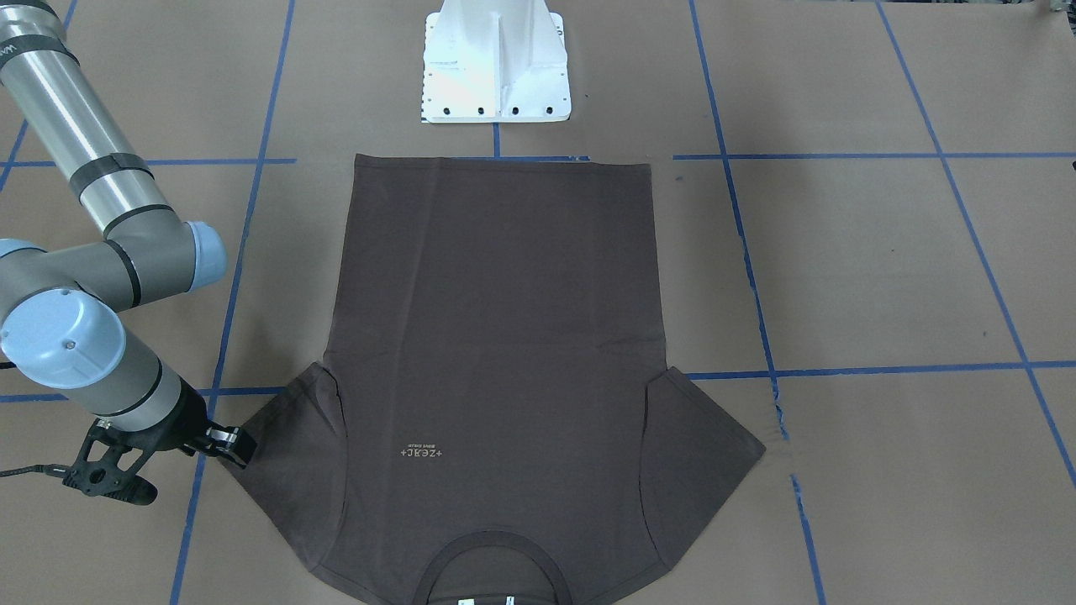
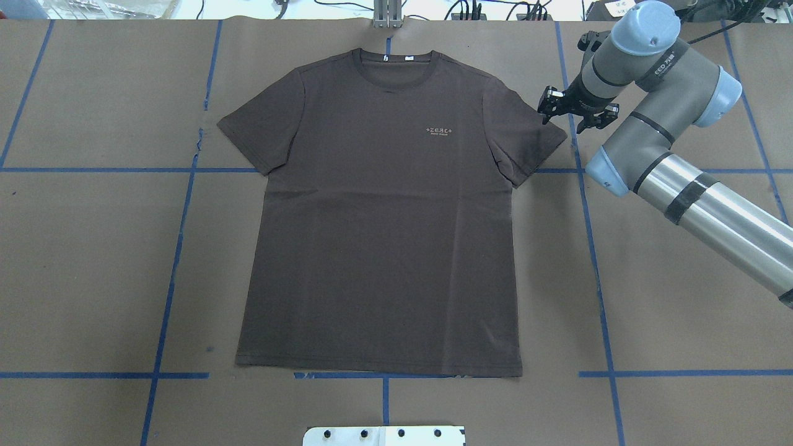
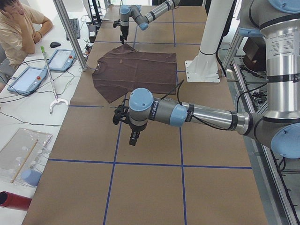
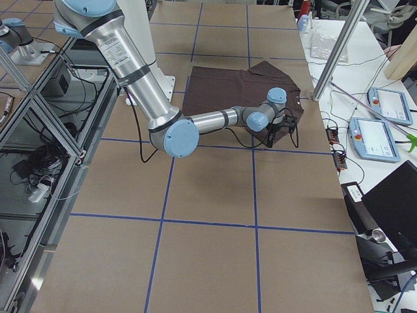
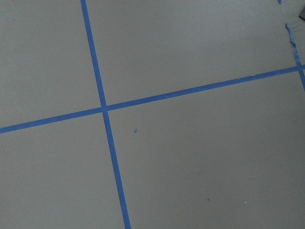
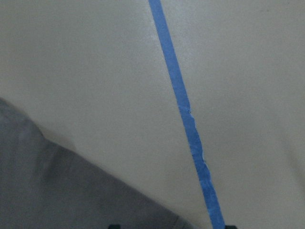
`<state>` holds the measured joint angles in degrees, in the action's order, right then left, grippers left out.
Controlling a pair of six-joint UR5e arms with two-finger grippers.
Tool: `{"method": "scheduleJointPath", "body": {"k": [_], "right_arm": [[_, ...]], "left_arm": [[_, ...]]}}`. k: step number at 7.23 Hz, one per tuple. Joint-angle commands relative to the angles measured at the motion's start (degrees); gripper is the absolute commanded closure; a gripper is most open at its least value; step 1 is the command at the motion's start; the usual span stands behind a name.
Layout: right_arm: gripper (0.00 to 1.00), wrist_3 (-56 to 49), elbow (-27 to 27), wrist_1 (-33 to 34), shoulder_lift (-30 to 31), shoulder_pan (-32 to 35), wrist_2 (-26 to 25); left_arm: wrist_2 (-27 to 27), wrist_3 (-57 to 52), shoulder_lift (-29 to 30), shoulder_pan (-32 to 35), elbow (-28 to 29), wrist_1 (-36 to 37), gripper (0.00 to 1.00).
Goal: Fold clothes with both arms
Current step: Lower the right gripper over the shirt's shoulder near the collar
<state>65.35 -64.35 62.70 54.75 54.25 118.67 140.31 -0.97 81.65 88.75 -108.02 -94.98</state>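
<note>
**Garment.** The dark brown T-shirt (image 2: 384, 235) is lying flat and face-up on the paper-covered table (image 2: 681, 297). Both sleeves are spread out, the hem is toward the robot's base and the collar is at the far edge. In my judgement this layout is presenting every corner for a two-arm fold. No fold is showing yet.

**Right arm.** The right gripper (image 2: 567, 118) is hovering at the outer tip of the sleeve on the robot's right side. Its wrist camera is showing two fingertips at the bottom of the frame, wide apart, with the sleeve's hem running in between them. The jaws are standing wide and gripping nothing; whether a fingertip is touching the cloth cannot be told. The placement is suggesting a pinch on that sleeve corner as the step in hand.

**Left arm.** The left gripper (image 3: 133, 139) is hanging over bare table on the robot's left, well apart from the shirt. Its camera is seeing brown paper, blue tape lines (image 5: 102, 107) and a tip of the shirt's sleeve at the top right edge. It is appearing in the side view alone — so its opening cannot be told.
</note>
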Motion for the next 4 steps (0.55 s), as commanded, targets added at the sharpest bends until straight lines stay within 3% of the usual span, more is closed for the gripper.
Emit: {"method": "scheduleJointPath", "body": {"k": [1, 4], "right_arm": [[0.36, 0.0, 0.5, 0.0, 0.2, -0.3, -0.1], [0.53, 0.0, 1.3, -0.1, 0.1, -0.3, -0.2]], "left_arm": [[0.1, 0.0, 0.0, 0.0, 0.0, 0.1, 0.0], [0.2, -0.1, 0.0, 0.0, 0.0, 0.0, 0.0]]}}
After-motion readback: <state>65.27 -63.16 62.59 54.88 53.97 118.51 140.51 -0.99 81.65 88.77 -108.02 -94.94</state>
